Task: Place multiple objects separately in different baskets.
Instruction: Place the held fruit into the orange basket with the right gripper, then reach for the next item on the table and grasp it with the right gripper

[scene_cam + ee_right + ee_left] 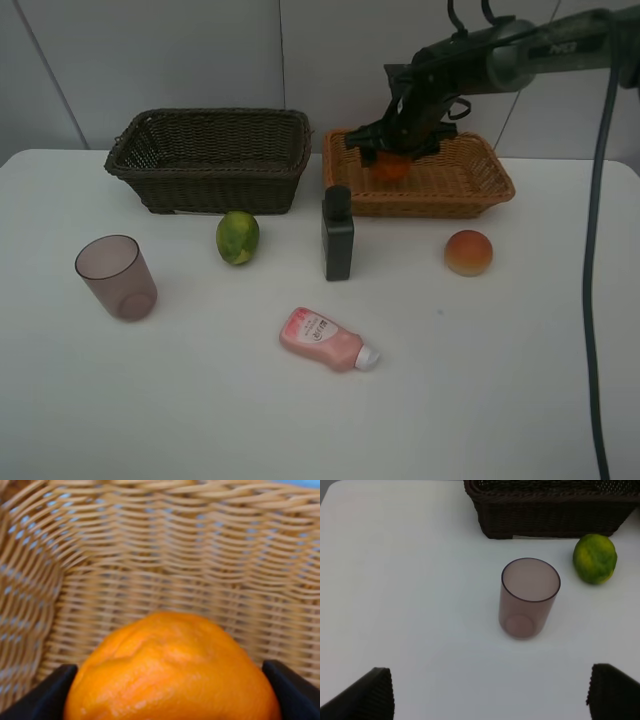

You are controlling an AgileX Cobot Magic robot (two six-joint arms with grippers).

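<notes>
Right arm reaches in over the tan basket and bends down, with the right tool clamped on the orange inside its left end. Left tool hangs wide open over the counter, far left of that basket. In front of that basket, the black bottle stands upright and the pink bottle lies flat with its cap pointing right and toward the front. Count: two baskets (dark basket on the left), three fruits (peach, green fruit), two bottles, one upright cup.
</notes>
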